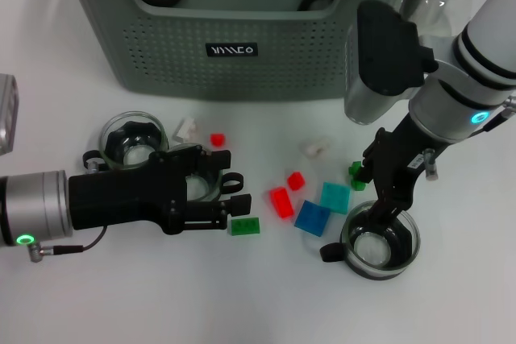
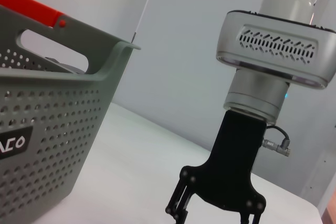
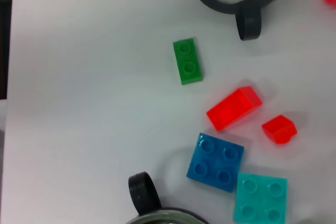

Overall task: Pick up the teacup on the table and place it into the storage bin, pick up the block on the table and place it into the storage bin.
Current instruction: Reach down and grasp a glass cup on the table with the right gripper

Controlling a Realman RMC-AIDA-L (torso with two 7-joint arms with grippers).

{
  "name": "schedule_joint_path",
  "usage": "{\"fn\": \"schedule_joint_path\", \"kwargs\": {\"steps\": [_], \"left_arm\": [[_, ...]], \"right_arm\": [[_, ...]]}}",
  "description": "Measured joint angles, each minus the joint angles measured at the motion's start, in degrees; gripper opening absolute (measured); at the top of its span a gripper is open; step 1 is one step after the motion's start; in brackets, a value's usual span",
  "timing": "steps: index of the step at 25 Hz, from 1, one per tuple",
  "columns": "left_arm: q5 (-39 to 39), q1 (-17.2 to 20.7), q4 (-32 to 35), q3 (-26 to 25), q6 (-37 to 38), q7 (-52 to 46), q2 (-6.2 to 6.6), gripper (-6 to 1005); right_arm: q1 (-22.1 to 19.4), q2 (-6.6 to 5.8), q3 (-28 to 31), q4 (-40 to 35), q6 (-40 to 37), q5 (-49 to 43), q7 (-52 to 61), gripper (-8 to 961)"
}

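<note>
right gripper (image 1: 379,213) descends on a teacup (image 1: 380,241), jaws parted over its rim; left gripper (image 1: 230,196), jaws parted, hides another teacup (image 1: 200,183); grip unconfirmed.

Blocks (image 1: 312,217) lie between two teacups (image 1: 380,241), storage bin (image 1: 234,58) behind them.

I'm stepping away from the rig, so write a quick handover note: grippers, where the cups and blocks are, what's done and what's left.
Left gripper: low over the table at a teacup, fingers open above it, not lifted.
Right gripper: reaching down into another teacup; grip cannot be told.
A third teacup sits behind the left gripper.
Blocks lie loose between the arms: green block, red block, blue block, teal block.
Storage bin stands behind them, with dark items inside.
Left: all three teacups and the blocks are on the table.
</note>
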Motion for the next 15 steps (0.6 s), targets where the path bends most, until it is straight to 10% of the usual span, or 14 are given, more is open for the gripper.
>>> {"fn": "schedule_joint_path", "kwargs": {"steps": [15], "left_arm": [[-0.42,0.47,0.01,-0.09,0.01,0.00,-0.15,859]], "right_arm": [[-0.01,0.02,-4.20,0.03,1.79,1.37,0.52,698]]}}
